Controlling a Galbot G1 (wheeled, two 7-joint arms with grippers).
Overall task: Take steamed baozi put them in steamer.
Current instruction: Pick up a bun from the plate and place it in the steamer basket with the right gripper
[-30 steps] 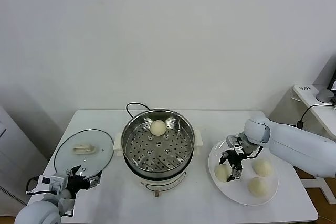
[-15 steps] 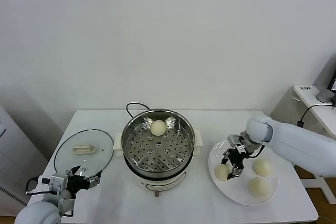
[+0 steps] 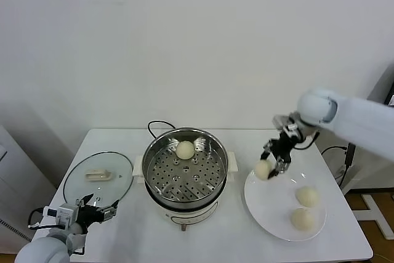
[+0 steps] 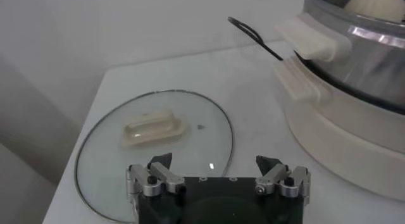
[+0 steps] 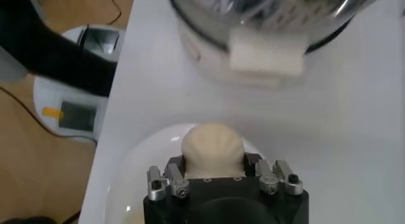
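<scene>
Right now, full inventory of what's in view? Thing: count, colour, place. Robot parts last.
steamed baozi: 4, cream-white; one inside the steamer at the back, two on the plate, one held in the air above the plate's near-steamer edge
steamer: 1, shiny steel on a white base, table centre, black cord behind
plate: 1, white, on the robot's right of the steamer
glass lid: 1, clear with cream handle, flat on the table on the robot's left of the steamer
table: 1, white
left gripper: 1, open, parked at the table's near left corner, by the lid
right gripper: 1, shut on the lifted bao, raised between plate and steamer
</scene>
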